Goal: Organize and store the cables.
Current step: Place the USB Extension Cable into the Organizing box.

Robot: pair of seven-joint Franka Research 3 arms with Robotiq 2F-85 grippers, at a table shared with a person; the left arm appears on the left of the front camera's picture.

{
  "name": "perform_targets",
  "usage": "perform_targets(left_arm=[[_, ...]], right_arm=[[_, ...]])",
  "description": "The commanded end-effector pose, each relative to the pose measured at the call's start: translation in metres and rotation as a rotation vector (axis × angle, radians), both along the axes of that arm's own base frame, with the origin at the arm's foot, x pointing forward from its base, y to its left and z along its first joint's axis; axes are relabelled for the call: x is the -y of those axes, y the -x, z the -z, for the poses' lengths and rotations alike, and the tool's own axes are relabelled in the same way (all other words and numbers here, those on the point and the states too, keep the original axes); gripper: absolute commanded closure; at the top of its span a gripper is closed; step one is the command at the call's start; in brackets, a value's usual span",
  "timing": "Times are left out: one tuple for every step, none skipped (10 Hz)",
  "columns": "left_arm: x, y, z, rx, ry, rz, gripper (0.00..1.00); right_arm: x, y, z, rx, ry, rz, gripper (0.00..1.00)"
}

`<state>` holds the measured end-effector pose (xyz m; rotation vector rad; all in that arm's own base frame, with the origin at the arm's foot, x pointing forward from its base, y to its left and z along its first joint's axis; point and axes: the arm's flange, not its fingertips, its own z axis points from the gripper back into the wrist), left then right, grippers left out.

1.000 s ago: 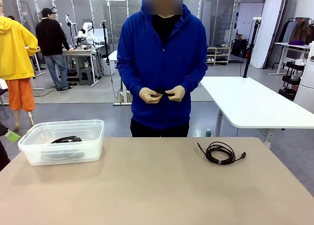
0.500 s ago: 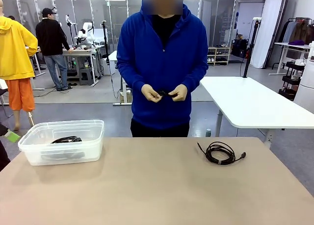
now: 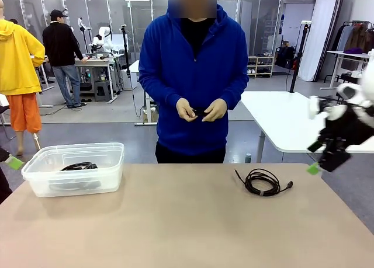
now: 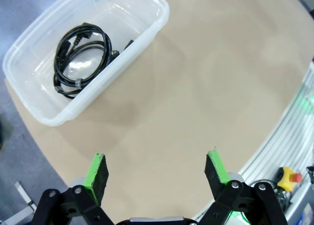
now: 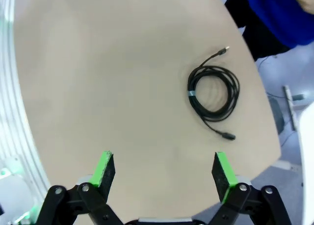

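Two cables show as wound black loops. One, the coiled cable (image 5: 213, 94), lies flat on the table (image 5: 98, 63) towards the robot's right and the far edge. It has a pale tie round one side of the loop and two loose ends: one with a small metal-tipped connector, one with a dark plug. Nothing touches it. The second, the stored cable (image 4: 81, 56), lies inside the single clear plastic bin (image 4: 147, 34), which stands on the table's far left corner. This loop also has a pale tie, and it rests on the bin's floor near one end.

There are two grippers, and both are empty. The left gripper (image 4: 156, 166) hangs above bare tabletop with its two green-padded fingers spread wide, the bin well ahead of it. The right gripper (image 5: 163, 168) is likewise spread as wide as it goes and has hold of nothing. It sits high above the table with the coiled cable ahead of it and apart from the fingers. In the front view its arm is a blur off the table's right edge.

One person in a blue hoodie stands at the far side, the person's hands (image 3: 186, 110) together at waist height pinching a small dark thing I cannot make out
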<state>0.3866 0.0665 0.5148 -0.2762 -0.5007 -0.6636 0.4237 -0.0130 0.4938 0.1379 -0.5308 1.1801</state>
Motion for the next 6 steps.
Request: perform_targets(left_arm=[[-0.001,0.002,0.0,-0.009,-0.003,0.003,0.0],[-0.001,0.002,0.0,-0.009,-0.003,0.003,0.0],[-0.001,0.002,0.0,-0.009,-0.003,0.003,0.0],[-0.001,0.002,0.0,-0.009,-0.003,0.003,0.0],[-0.001,0.002,0.0,-0.009,-0.003,0.003,0.0],[-0.001,0.002,0.0,-0.009,-0.003,0.003,0.0]], right_arm=[[-0.002,-0.047,0.016,-0.049,0.039,-0.07,0.0],[-0.013,-0.07,0.032,-0.086,0.069,-0.081,0.0],[-0.022,-0.081,0.045,-0.117,0.096,-0.102,0.0],[-0.031,-0.087,0.056,-0.124,0.109,-0.126,0.0],[-0.038,-0.093,0.067,-0.137,0.121,-0.126,0.0],[-0.043,-0.102,0.082,-0.144,0.15,-0.122,0.0]])
